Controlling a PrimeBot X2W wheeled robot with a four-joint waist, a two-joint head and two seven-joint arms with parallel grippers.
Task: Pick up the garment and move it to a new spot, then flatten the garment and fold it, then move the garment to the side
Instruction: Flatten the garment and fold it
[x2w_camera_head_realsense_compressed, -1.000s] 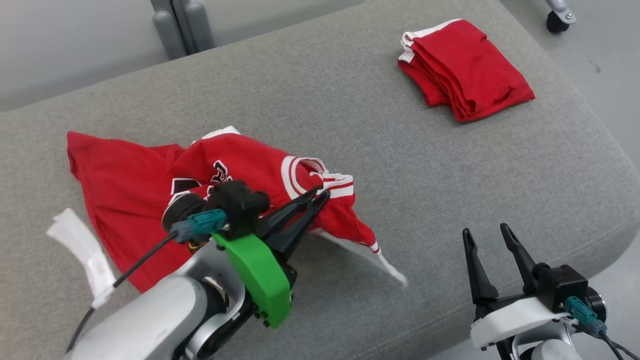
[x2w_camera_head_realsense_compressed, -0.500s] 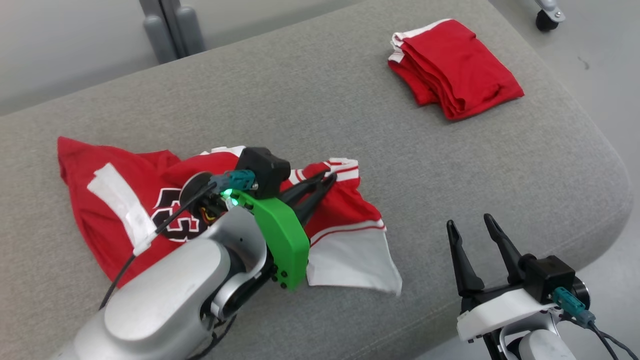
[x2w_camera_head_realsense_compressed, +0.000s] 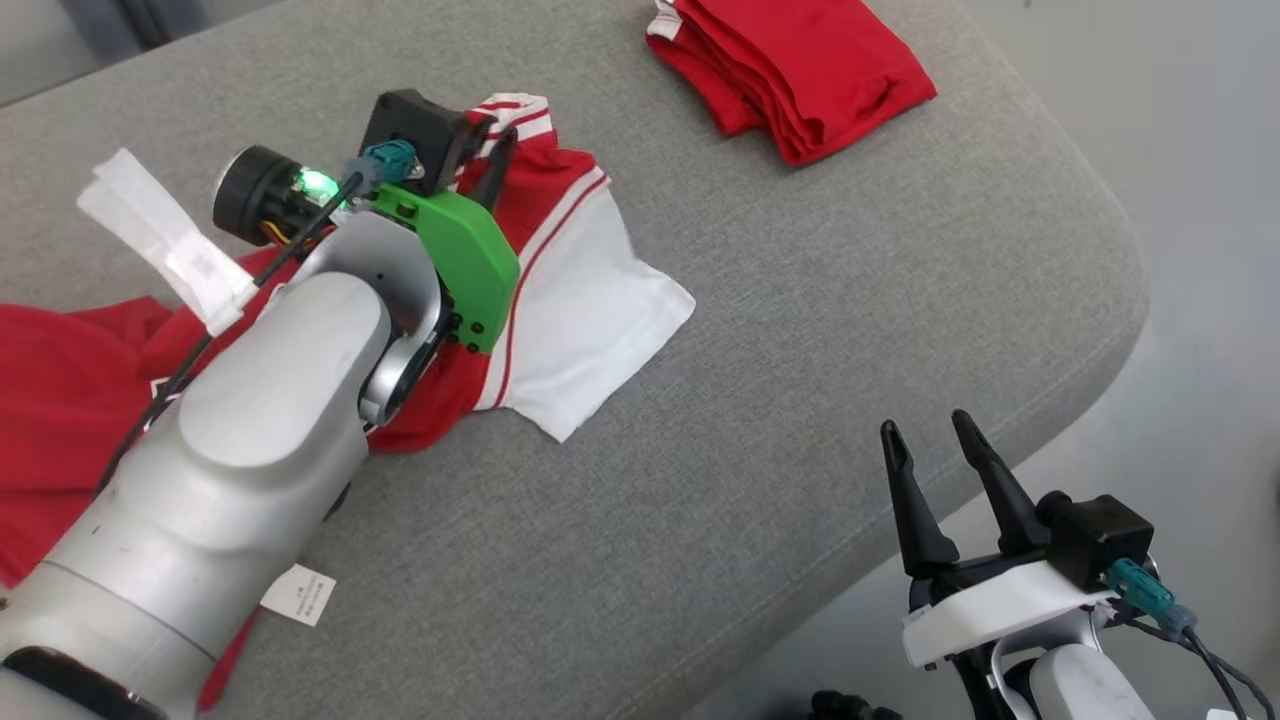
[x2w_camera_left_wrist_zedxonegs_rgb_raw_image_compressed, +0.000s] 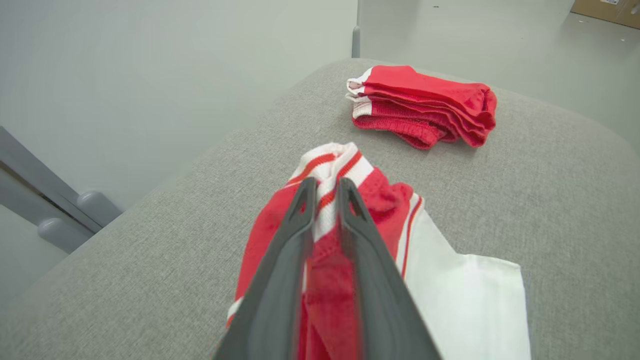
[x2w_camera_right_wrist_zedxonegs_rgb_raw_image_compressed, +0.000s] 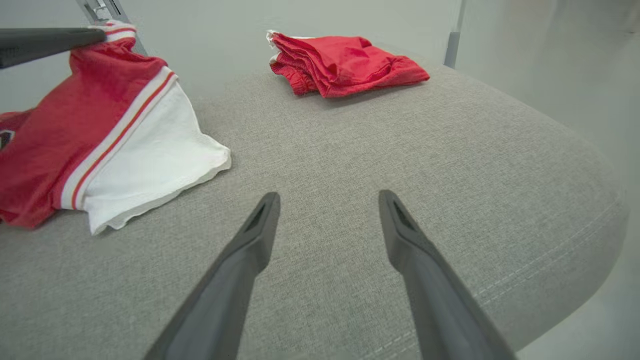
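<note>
Count: 2 grippers, 1 loose jersey (x2w_camera_head_realsense_compressed: 580, 300), 1 folded red pile (x2w_camera_head_realsense_compressed: 800, 60), 1 grey cushion (x2w_camera_head_realsense_compressed: 800, 300).
Left: jersey on cushion's left part. Left gripper (x2w_camera_left_wrist_zedxonegs_rgb_raw_image_compressed: 325, 189) opening to let go of striped trim, which is raised off surface. Rest of jersey trails below and behind gripper. White panel lies flat to its right.
Far centre-right: pile, well apart from jersey.
Right: right gripper (x2w_camera_head_realsense_compressed: 925, 435) spread, holding nothing, near cushion's front edge.
</note>
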